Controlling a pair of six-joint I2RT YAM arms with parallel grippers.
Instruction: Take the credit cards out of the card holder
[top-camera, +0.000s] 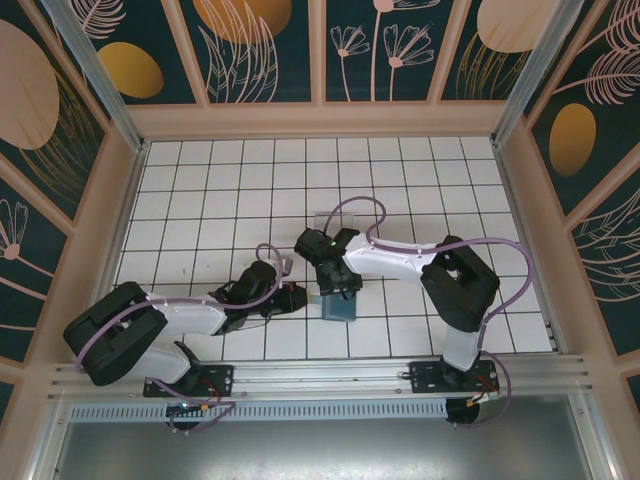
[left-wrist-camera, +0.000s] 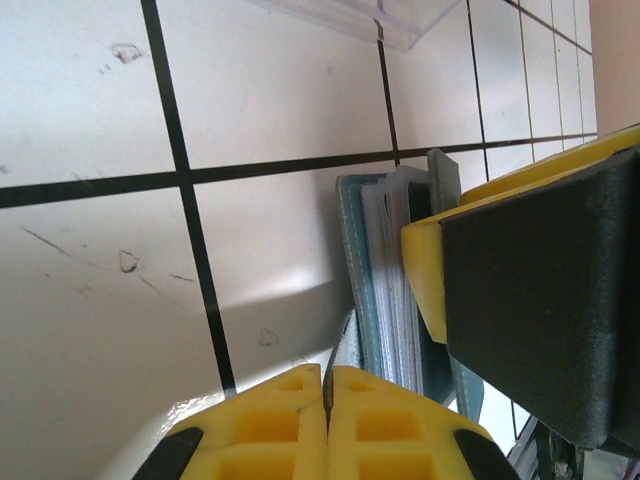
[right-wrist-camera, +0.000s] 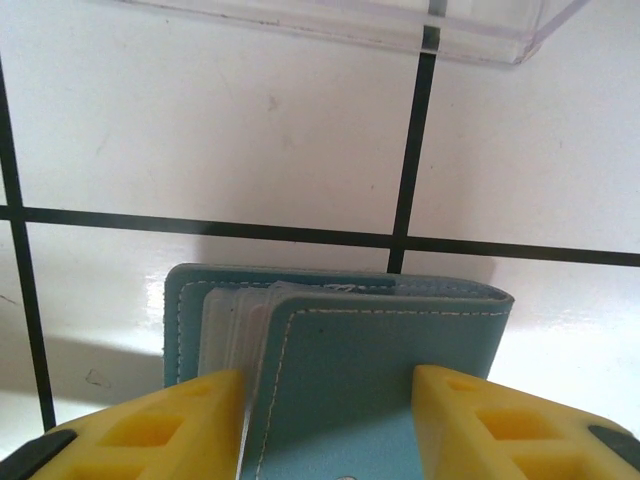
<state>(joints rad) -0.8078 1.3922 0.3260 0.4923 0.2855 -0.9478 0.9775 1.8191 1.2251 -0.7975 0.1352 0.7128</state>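
The card holder (top-camera: 339, 307) lies on the white tiled worktop (top-camera: 220, 190), and both my arms meet at it. My right pincer (right-wrist-camera: 328, 388) stands half spread over the holder, with one yellow finger (right-wrist-camera: 160, 430) over each side of the teal cover. Both fingers are still apart, so I am not pinching the holder. The holder is a little open at its far end. There pale plastic leaves (right-wrist-camera: 232, 325) stick out between the covers; I cannot tell whether a card sits in them.

My left pincer (left-wrist-camera: 326, 378) is just beside the holder, on its left, and the two fingers are pressed together. A thin dark edge of the holder reaches down to the tips, but I cannot tell if it is caught between them. In my left wrist view the holder shows edge-on, its leaves like a thin stack.

Beyond the holder, near but apart from it, lies a clear tray (right-wrist-camera: 400, 25).
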